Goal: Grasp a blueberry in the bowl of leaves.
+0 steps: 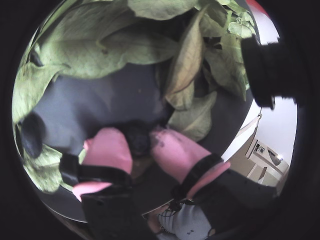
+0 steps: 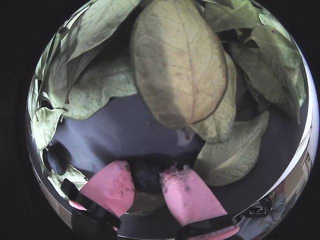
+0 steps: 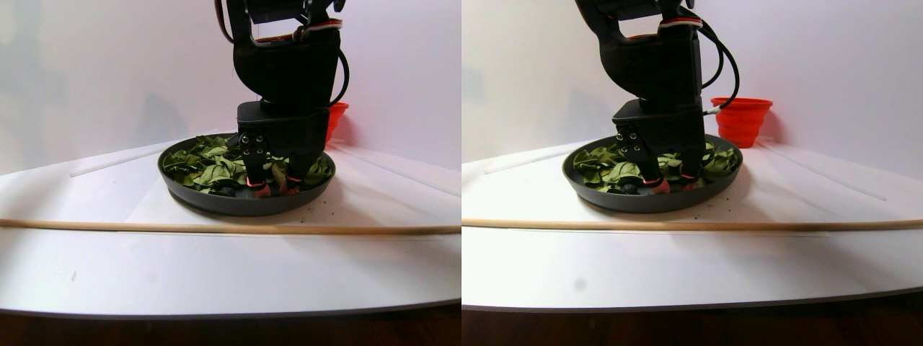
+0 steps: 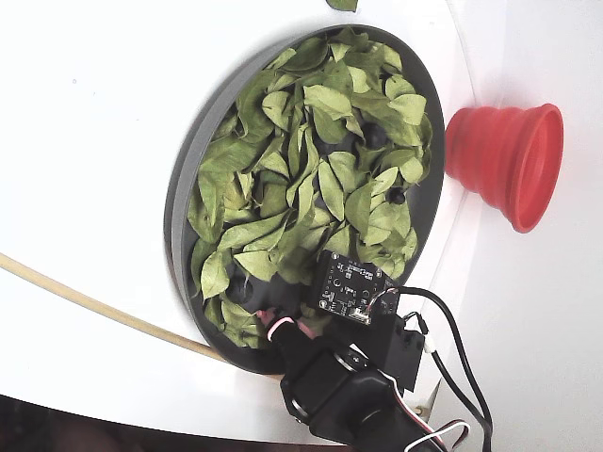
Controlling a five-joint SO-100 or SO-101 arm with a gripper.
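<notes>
The dark grey bowl (image 4: 184,188) is full of green leaves (image 4: 320,179). It also shows in the stereo pair view (image 3: 245,202). My gripper (image 2: 147,176) is down in the bowl's near part, where bare floor (image 2: 115,130) shows. Its pink fingertips (image 2: 112,187) press on both sides of a dark blueberry (image 2: 146,172). In the other wrist view the same blueberry (image 1: 139,139) sits between the pink pads (image 1: 110,150) of the gripper (image 1: 141,142). In the fixed view the gripper (image 4: 283,325) stands at the bowl's lower edge and hides the berry.
Another blueberry (image 2: 56,157) lies at the left by the rim, and two more (image 4: 375,135) sit among the leaves. A red ribbed cup (image 4: 509,160) stands beside the bowl. A thin wooden stick (image 3: 216,227) lies across the white table in front of the bowl.
</notes>
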